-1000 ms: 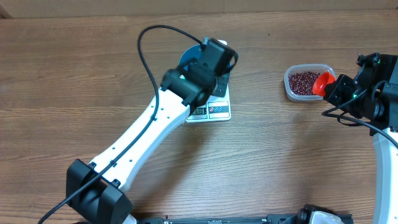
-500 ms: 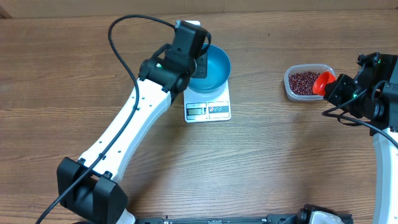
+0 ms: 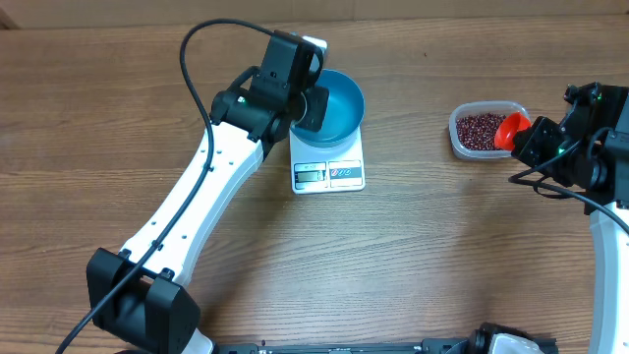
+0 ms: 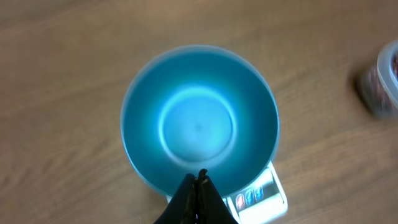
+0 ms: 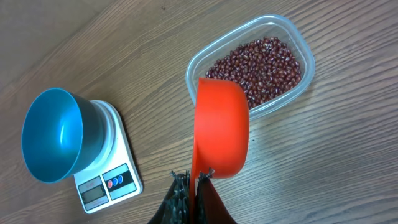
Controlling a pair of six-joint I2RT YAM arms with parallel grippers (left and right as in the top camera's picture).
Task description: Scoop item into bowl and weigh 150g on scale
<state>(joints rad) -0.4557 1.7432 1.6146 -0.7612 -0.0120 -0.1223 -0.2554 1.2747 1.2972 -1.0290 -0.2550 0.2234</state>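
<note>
Beans (image 3: 480, 128), dark red-brown, fill the clear tub (image 3: 460, 141) at the right side of the wooden table (image 3: 442, 246). None have reached the blue bowl (image 3: 339, 103), whose inside is bare all the way down. That bowl stands on the white scale (image 3: 329, 173), covering most of the platform, so only the display edge shows in front of it.

The left gripper (image 4: 198, 179) has its two dark fingers pressed together with nothing between them. From above, it sits at the bowl's left rim. From its own camera, the tips point at the near rim and the whole bowl opens out just beyond them. I cannot tell whether the tips touch the plastic.

Over on the right, well apart from the scale, the right gripper (image 5: 193, 182) is clamped on the edge of an orange scoop (image 5: 221, 127). The scoop is turned on its side, so its outer wall and some of its hollow inside show, and no contents can be seen. It hangs at the tub's rim, with the beans just beyond it on the side away from the fingers. The bowl and scale lie far off to the left of this hand.
</note>
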